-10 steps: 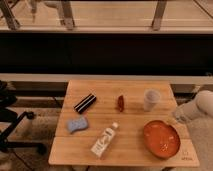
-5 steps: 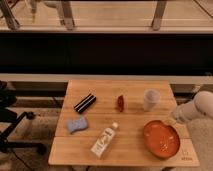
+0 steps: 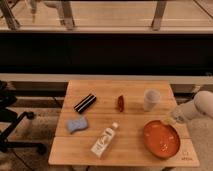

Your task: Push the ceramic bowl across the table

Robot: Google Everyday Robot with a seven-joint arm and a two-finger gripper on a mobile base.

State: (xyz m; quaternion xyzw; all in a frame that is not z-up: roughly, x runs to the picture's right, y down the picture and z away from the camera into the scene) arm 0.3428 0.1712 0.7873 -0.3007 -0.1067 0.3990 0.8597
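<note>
Claw is seen at the right edge of the surface, just beside the upper right rim of the bowl. The bowl lies at the front right corner. A cup stands behind it. A bottle, a blue sponge, a dark bar and a small red item are spread leftward.

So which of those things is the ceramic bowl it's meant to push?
Look at the light wooden table, then its near right corner. The ceramic bowl sits there, below the whitish cup, with the robot's end effector at its upper right rim. It is the widest item, shallow, round and glossy orange-red.
</note>
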